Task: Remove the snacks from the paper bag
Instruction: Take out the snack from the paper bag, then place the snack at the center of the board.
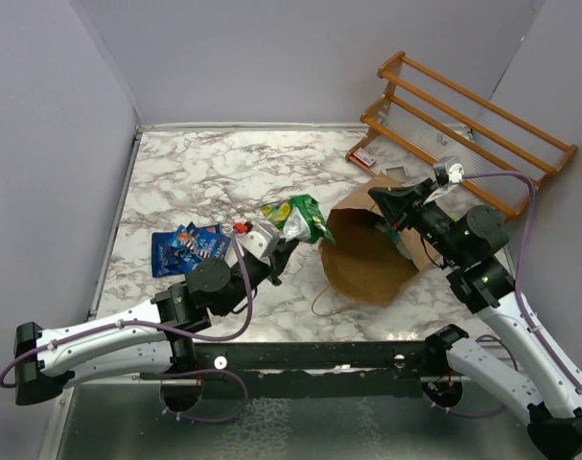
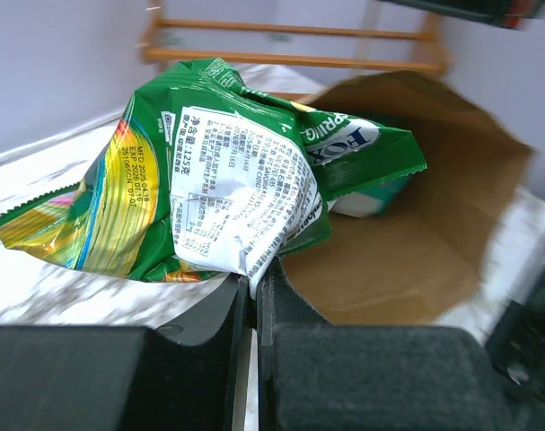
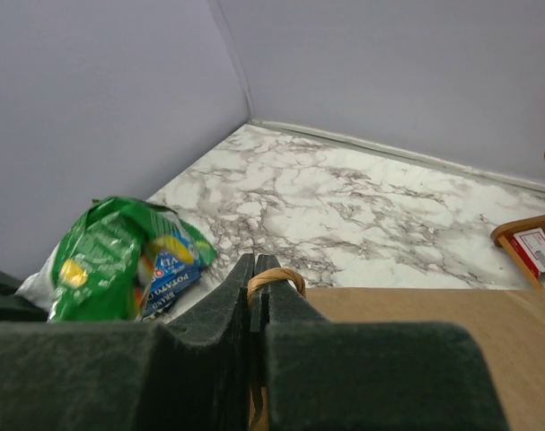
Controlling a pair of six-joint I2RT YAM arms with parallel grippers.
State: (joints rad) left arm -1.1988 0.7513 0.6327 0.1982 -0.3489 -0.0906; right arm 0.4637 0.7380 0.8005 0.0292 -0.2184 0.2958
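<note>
Left claw [image 2: 254,285] pinches "FOX" snacks [image 2: 218,180]; right claw [image 3: 255,269] grips paper bag [image 3: 416,314].

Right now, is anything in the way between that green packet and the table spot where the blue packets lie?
Nothing visible does. The left gripper is shut on the green packet, at the mouth of the bag; between it and the blue packets shows only tabletop and that arm's own wrist.
</note>
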